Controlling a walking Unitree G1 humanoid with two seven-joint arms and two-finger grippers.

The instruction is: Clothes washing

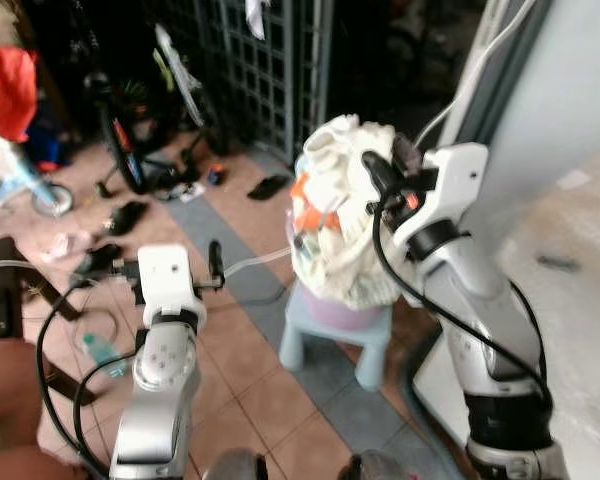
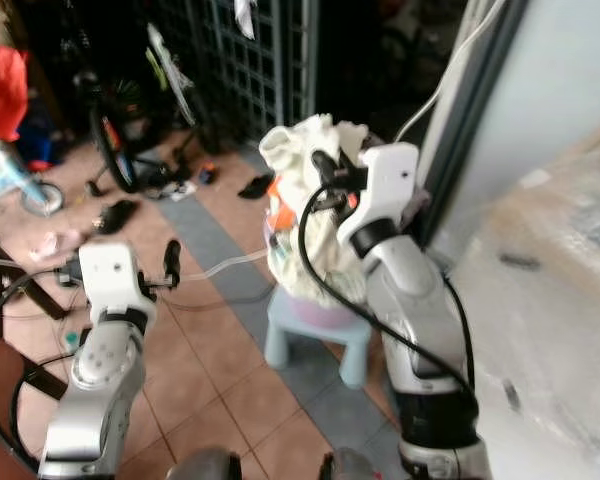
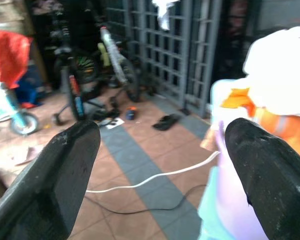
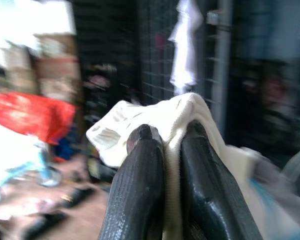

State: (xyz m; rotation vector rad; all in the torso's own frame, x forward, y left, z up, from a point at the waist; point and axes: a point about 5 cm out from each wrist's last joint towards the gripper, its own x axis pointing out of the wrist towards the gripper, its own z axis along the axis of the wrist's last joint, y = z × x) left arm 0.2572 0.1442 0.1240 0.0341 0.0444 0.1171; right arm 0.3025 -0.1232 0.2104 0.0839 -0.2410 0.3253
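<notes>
My right gripper (image 4: pixel 165 145) is pinched tight on a fold of the cream garment (image 1: pixel 345 160), fingers (image 4: pixel 140 190) pressed together with the cloth between them. That garment tops a heap of laundry (image 1: pixel 330 235) (orange patches showing through) piled in a lilac basin (image 1: pixel 345 312) on a pale blue stool (image 1: pixel 335 345) standing on the tiled floor (image 1: pixel 250 375). My left gripper (image 3: pixel 160 170) hangs spread wide and empty, just beside the heap. A bicycle (image 1: pixel 130 110) leans near the dark grille (image 1: pixel 270 60) beyond.
</notes>
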